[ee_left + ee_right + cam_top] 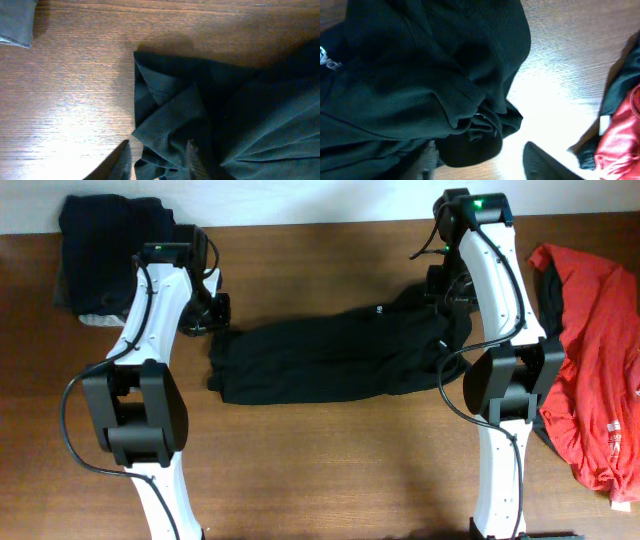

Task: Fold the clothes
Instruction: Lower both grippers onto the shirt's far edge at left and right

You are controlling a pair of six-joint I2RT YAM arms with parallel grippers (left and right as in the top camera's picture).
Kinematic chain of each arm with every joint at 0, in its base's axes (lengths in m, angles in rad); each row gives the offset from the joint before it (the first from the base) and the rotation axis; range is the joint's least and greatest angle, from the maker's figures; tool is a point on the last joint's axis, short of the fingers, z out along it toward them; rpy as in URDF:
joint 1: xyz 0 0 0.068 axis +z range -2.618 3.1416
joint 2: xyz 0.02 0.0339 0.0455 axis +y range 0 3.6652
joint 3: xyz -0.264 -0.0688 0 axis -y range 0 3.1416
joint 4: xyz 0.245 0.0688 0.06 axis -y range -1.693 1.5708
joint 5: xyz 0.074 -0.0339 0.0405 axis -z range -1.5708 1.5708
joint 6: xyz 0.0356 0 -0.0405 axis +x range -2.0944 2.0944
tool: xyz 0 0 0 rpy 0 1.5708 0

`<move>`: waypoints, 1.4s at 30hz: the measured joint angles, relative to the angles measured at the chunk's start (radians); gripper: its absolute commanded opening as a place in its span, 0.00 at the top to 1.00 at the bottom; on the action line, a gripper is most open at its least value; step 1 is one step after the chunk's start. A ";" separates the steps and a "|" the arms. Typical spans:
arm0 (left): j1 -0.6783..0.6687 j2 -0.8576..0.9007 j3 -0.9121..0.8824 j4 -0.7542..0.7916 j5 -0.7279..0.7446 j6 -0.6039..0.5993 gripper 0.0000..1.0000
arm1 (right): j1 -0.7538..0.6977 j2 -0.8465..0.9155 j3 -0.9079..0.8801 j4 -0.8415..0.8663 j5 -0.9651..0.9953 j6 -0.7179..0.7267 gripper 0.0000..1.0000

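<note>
**Black garment lying crosswise, one parted gripper at each end**

The table [320,460] carries the black garment [330,358] at its middle. The garment is loosely flattened, and its long axis runs left to right between the two arms. A red garment [595,370] sprawls at the right edge just beyond the right arm, and a navy pile [110,230] sits at the far left corner.

The left gripper [157,165] hovers over the garment's bunched left end. Its jaws are parted, with the gap empty and the cloth lying below the fingers. The right gripper [485,162] stands over the rumpled right end, its jaws wider apart and holding nothing. A lump of black cloth lies beside its left finger.

Each arm is nearest its own end, so a fold across the long axis probably suits both. Bare wood lies open on the near side of the garment and beyond its left end. Room on the right is tighter because of the red cloth. The white lettering [380,309] lies near the far edge.
</note>
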 measured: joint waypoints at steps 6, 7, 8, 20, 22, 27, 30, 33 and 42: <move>-0.026 0.001 0.060 -0.026 -0.002 0.006 0.87 | 0.000 0.000 0.000 0.045 -0.051 -0.008 0.87; -0.037 0.001 0.075 -0.028 -0.002 0.006 0.89 | 0.000 0.000 -0.001 0.056 -0.068 -0.014 0.91; -0.050 0.001 0.089 -0.029 -0.003 0.008 0.93 | 0.000 0.000 -0.001 0.062 -0.080 -0.026 0.94; -0.183 0.006 0.111 -0.010 0.089 0.012 0.99 | 0.014 0.000 -0.071 0.172 -0.232 -0.080 0.96; -0.183 0.017 0.112 -0.011 0.110 0.012 0.99 | 0.025 0.002 -0.112 0.187 -0.240 -0.082 0.96; -0.175 0.105 0.115 -0.010 0.166 0.012 0.99 | 0.047 0.004 -0.211 0.253 -0.254 -0.084 0.96; -0.174 0.174 0.115 -0.011 0.180 0.012 0.99 | 0.051 0.004 -0.273 0.306 -0.258 -0.085 0.96; -0.172 0.220 0.115 -0.024 0.184 0.012 0.99 | 0.051 0.005 -0.337 0.356 -0.256 -0.084 0.96; -0.122 0.245 0.116 -0.034 0.093 0.012 0.98 | 0.025 0.005 -0.400 0.386 -0.220 -0.084 0.96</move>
